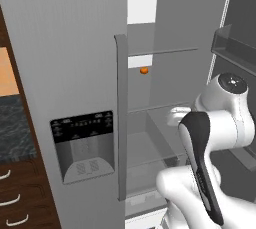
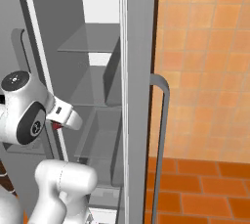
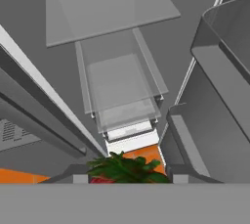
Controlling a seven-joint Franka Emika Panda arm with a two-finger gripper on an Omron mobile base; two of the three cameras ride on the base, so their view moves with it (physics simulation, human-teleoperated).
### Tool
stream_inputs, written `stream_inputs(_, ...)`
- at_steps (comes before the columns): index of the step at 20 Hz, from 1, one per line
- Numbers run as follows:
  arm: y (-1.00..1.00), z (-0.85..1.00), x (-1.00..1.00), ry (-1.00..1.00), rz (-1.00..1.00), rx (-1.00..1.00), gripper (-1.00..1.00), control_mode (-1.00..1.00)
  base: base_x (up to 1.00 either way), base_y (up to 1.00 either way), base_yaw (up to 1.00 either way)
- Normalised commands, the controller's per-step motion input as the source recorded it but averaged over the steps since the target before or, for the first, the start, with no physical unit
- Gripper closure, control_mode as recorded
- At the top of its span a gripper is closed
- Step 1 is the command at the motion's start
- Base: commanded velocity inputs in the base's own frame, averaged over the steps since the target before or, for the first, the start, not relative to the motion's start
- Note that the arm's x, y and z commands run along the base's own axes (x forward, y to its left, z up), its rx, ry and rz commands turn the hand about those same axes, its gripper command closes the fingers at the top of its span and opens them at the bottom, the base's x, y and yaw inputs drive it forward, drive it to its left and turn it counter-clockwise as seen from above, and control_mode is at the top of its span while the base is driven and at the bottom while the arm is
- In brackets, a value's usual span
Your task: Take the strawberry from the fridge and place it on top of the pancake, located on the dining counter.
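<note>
**A:** Looking down along the hand, what sits between the jaws?

**B:** The strawberry (image 3: 128, 170): its green leaf crown spreads right between the finger tips, with a sliver of red flesh peeking out at the crown's left. The jaws are well apart and pinching it. For a fruit that broad, they stay wide apart even as they bite.

**A:** And where is the gripper (image 2: 57, 124) itself?

**B:** At the mouth of the fridge (image 1: 65, 63), whose right-hand door is swung wide. From the right base camera a speck of red shows just under the white hand, which fits a berry carried there. Ahead of the jaws lie the clear drawer (image 3: 122, 88) and the glass shelf (image 3: 105, 8); off to one side of the jaws stand the door bins (image 3: 229, 66).

**A:** Why is the hand tilted that way?

**B:** My guess: pointing down into the compartment keeps the fingers clear of the shelf edges, and the berry hangs free of everything around it.

**A:** Anything else inside?

**B:** A small orange fruit (image 1: 144, 71) on a higher shelf, well apart from the jaws. That one isn't wanted.

**A:** So what remains?

**B:** By my reading, the pick is made; backing out of the compartment and the trip to the pancake are not yet done. The grip is slight, so a knock on the door frame could dislodge the fruit.
</note>
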Motion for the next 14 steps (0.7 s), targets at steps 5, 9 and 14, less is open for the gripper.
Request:
stream_inputs(5,0.02,0.00,-0.11,-0.01,0.00,0.00,1.00,1.00,-0.51,0.26,-0.03)
stream_inputs(9,0.00,0.00,0.00,0.00,0.00,0.00,1.00,1.00,-0.85,0.78,-0.46)
stream_inputs(14,0.00,0.00,0.00,0.00,0.00,0.00,1.00,1.00,-0.70,0.14,-0.81)
